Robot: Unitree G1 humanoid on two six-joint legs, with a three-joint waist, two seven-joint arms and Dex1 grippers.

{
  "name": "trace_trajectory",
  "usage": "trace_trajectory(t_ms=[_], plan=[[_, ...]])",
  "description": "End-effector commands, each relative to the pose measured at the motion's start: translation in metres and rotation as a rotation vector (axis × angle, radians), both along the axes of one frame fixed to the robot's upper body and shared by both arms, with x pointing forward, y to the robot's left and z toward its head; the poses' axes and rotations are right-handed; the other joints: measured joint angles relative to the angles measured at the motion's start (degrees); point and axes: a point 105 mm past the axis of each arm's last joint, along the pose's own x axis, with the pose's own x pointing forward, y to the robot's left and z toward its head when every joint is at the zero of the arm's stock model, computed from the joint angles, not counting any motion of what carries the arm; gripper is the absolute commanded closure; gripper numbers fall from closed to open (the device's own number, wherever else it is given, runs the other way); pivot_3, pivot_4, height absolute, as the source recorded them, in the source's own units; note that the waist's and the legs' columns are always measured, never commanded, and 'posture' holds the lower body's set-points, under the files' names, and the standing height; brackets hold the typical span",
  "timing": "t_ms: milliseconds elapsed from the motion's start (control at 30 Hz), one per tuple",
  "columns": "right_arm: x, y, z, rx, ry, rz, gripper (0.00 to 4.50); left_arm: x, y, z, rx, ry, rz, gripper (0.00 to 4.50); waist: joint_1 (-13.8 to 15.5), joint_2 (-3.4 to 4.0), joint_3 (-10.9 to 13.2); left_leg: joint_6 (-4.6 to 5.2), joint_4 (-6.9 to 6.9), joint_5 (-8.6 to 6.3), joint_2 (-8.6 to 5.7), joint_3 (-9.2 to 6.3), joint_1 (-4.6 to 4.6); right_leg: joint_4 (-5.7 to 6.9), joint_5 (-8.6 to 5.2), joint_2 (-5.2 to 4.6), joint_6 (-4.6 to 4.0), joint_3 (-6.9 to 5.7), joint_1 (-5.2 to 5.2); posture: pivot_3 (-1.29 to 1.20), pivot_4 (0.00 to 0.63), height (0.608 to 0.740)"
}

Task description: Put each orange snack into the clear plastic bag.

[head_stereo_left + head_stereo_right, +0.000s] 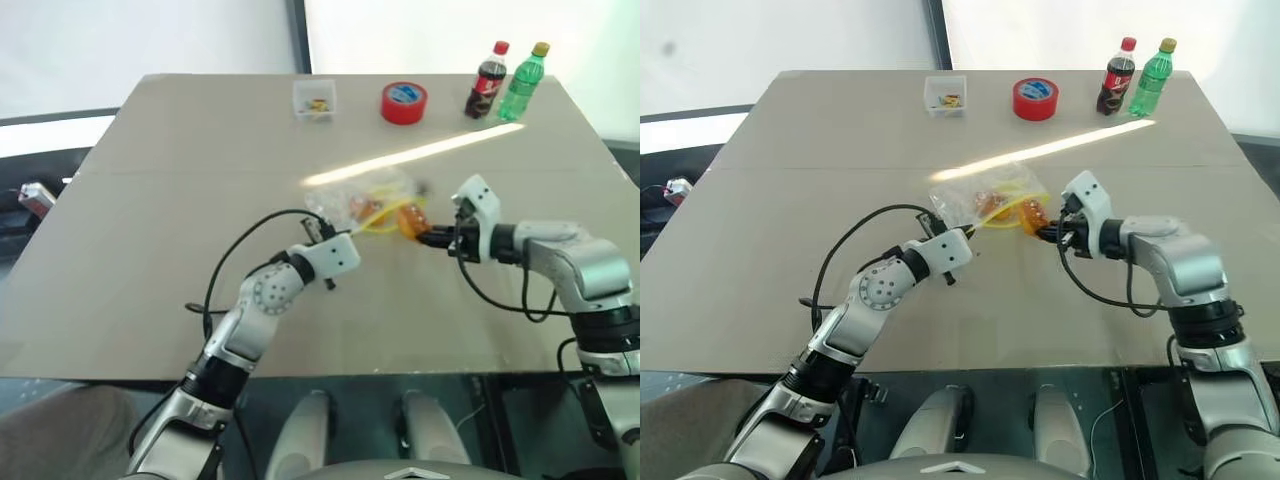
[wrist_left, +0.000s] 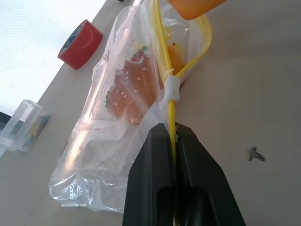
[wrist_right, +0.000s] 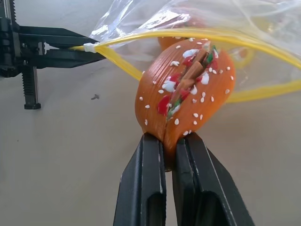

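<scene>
Bag mouth is basically at the snack's 9 to 10 o'clock now. The right end effector [image 3: 168, 155] has its two fingers pinched on the bottom edge of an orange snack [image 3: 186, 96], holding it right at the yellow zip strip of the clear plastic bag [image 2: 117, 122]. The left end effector [image 2: 175, 141] is pressed together on that yellow strip, keeping that edge of the mouth down at the table [image 1: 150, 200]. Another orange snack [image 2: 134, 87] looks like it's already inside, though the crinkly plastic makes that hard to swear to.

My take on doing this well: keep the left grip steady so the loop stays wide, push the snack past both yellow edges before letting go, and don't drag the strip, or the opening could collapse.
</scene>
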Motion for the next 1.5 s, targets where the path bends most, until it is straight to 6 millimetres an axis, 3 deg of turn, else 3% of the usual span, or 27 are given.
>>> trace_trajectory(t_ms=[33, 233, 400, 567, 800, 900, 1033, 1167, 1333, 1500], plan=[[0.011, 0.008, 0.016, 0.028, -0.048, 0.006, 4.29, -0.006, -0.01, 0.015, -0.032, -0.056, -0.057, 4.5, 0.0, 0.0, 0.0, 0.0, 0.0, 0.0, 0.0, 0.0, 0.0, 0.0, 0.0, 0.0, 0.0, 0.0, 0.0, 0.0, 0.15, 0.74], [0.039, 0.014, 0.019, 0.037, -0.07, -0.05, 4.29, -0.012, -0.022, 0.018, -0.036, -0.077, -0.128, 4.5, -0.1, 0.0, 0.0, 0.0, 0.0, 0.0, -0.01, -0.01, 0.0, 0.01, 0.0, 0.0, 0.0, -0.01, -0.01, 0.0, 0.15, 0.74], [0.046, 0.023, 0.019, 0.022, -0.096, -0.026, 4.29, -0.016, -0.026, 0.019, -0.035, -0.083, -0.164, 4.5, -0.1, 0.01, 0.0, -0.01, -0.01, 0.0, -0.01, 0.0, 0.0, 0.0, 0.0, 0.0, 0.0, -0.01, -0.02, 0.0, 0.15, 0.74], [0.075, 0.008, 0.021, -0.038, -0.207, -0.186, 4.29, -0.017, -0.024, 0.019, -0.032, -0.085, -0.171, 4.5, -0.2, 0.01, 0.0, -0.01, -0.01, 0.0, -0.02, 0.02, 0.0, 0.02, 0.01, 0.0, 0.0, 0.01, -0.02, 0.0, 0.15, 0.74], [0.066, 0.032, 0.023, -0.013, -0.233, -0.064, 4.29, -0.017, -0.027, 0.017, -0.033, -0.081, -0.18, 4.5, -0.3, 0.01, 0.0, -0.01, -0.03, 0.0, -0.02, 0.02, 0.0, 0.01, 0.0, 0.0, -0.01, 0.02, -0.04, 0.0, 0.15, 0.74], [0.063, 0.036, 0.023, -0.001, -0.234, -0.048, 3.33, -0.016, -0.027, 0.017, -0.035, -0.081, -0.178, 4.5, -0.3, 0.02, 0.0, -0.01, -0.03, 0.0, -0.02, 0.01, 0.0, 0.02, 0.01, 0.01, -0.01, 0.01, -0.05, 0.0, 0.15, 0.74], [0.048, 0.045, 0.035, 0.099, -0.204, 0.024, 1.46, -0.014, -0.025, 0.015, -0.035, -0.075, -0.156, 4.5, -0.3, 0.02, 0.0, -0.01, -0.03, 0.0, -0.02, -0.01, 0.0, 0.03, 0.0, 0.01, -0.01, 0.02, -0.05, 0.0, 0.15, 0.74], [0.013, 0.058, 0.032, 0.118, -0.158, 0.204, 1.46, -0.013, -0.024, 0.014, -0.032, -0.071, -0.15, 4.5, -0.3, 0.02, 0.0, 0.0, -0.03, 0.0, -0.01, -0.06, -0.01, 0.02, 0.0, 0.0, -0.01, 0.02, -0.05, 0.0, 0.15, 0.74], [0.029, 0.027, 0.009, -0.051, -0.166, 0.076, 1.46, -0.01, -0.023, 0.014, -0.033, -0.074, -0.14, 4.5, -0.2, 0.02, 0.0, 0.0, 0.01, 0.0, -0.03, -0.05, 0.0, 0.04, 0.01, 0.0, 0.0, 0.01, -0.03, 0.0, 0.15, 0.74], [0.042, -0.005, 0.004, -0.187, -0.213, 0.027, 1.46, -0.01, -0.022, 0.012, -0.032, -0.071, -0.132, 4.5, -0.1, 0.02, 0.0, -0.01, 0.01, 0.0, -0.03, 0.0, 0.01, 0.05, 0.01, 0.0, 0.0, 0.0, -0.04, 0.0, 0.15, 0.74]])
